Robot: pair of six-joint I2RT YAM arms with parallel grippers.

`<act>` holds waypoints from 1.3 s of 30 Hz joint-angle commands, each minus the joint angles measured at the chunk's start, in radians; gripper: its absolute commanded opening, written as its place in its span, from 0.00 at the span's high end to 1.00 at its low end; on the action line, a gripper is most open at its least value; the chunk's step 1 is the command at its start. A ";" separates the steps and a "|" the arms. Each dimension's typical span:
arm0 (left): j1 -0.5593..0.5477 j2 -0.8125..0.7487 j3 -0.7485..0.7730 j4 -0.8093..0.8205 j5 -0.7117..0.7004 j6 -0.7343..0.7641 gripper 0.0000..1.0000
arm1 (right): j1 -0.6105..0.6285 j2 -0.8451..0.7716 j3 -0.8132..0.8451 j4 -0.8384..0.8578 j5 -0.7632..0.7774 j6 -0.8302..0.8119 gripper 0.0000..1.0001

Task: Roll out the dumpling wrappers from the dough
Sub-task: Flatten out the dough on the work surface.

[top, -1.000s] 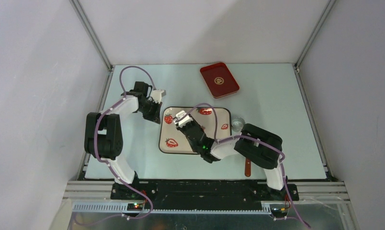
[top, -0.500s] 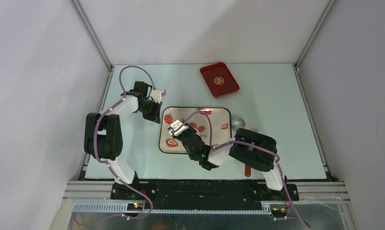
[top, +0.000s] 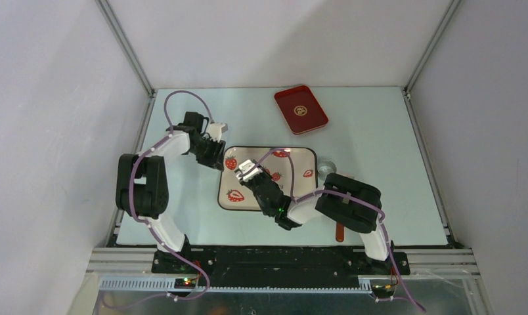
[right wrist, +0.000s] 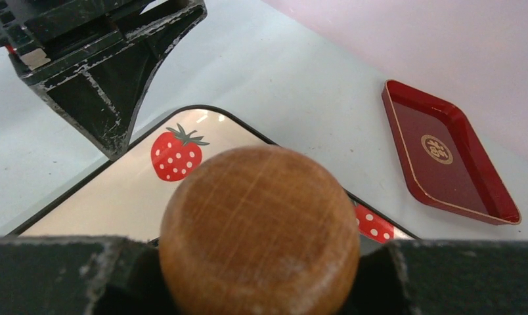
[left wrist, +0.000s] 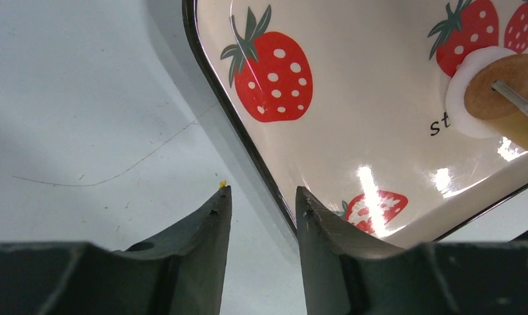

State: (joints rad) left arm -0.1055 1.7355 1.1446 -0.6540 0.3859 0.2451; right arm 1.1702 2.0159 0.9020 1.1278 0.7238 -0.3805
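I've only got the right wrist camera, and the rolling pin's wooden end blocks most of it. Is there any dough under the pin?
Observer: Yes. The left wrist view shows the rolling pin over a flat white dumpling wrapper on the strawberry tray.
Operator: Is the left claw gripping that tray?
Observer: No, it is open, with the tray's rim running between its fingers.
Operator: Anything right of the tray?
Observer: A small silvery cup stands just beside the tray's right edge.

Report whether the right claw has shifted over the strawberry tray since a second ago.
Yes. The right claw, gripping the rolling pin, has pulled back slightly from the strawberry tray's far rim toward its near rim.
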 commanded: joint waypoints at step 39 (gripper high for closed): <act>-0.018 0.132 0.031 0.003 0.078 -0.050 1.00 | -0.004 0.024 -0.041 0.081 0.069 0.027 1.00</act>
State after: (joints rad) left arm -0.1127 1.8473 1.1542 -0.6403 0.4683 0.1616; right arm 1.1908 2.0144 0.8764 1.1805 0.7555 -0.3740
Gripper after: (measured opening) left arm 0.065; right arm 0.359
